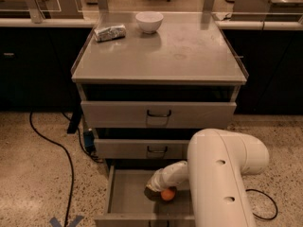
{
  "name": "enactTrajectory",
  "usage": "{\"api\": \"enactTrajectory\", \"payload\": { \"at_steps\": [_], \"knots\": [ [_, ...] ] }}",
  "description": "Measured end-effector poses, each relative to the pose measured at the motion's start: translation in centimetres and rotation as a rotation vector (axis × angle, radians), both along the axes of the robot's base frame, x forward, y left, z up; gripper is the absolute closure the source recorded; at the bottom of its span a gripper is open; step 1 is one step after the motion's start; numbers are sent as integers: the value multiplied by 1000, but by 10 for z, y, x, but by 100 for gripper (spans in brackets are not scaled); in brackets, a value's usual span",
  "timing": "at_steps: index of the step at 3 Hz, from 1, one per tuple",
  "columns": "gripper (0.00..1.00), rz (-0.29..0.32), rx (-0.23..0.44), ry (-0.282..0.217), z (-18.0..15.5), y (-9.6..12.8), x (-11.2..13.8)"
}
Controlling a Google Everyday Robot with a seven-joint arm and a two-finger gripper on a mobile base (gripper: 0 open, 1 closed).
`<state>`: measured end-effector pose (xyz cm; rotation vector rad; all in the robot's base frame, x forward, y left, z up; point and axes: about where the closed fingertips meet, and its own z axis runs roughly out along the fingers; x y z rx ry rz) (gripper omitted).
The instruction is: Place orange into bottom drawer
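The orange (167,194) is small, round and bright orange. It lies low inside the bottom drawer (127,195), which is pulled out and shows its flat grey floor. My gripper (154,192) reaches down into this drawer on the end of the white arm (222,174). Its dark tip is right against the orange's left side. The arm hides the right part of the drawer.
The two upper grey drawers (158,113) with dark handles stand slightly pulled out above. A white bowl (149,21) and a silver packet (110,32) lie on the cabinet top. A black cable (52,145) runs over the floor at the left.
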<state>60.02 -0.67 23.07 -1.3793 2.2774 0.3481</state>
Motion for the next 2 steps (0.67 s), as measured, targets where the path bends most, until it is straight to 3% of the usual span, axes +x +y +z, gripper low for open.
{"api": "enactTrajectory", "payload": {
  "at_steps": [2],
  "knots": [
    [58, 0, 0, 0, 0, 0, 0]
  ]
}}
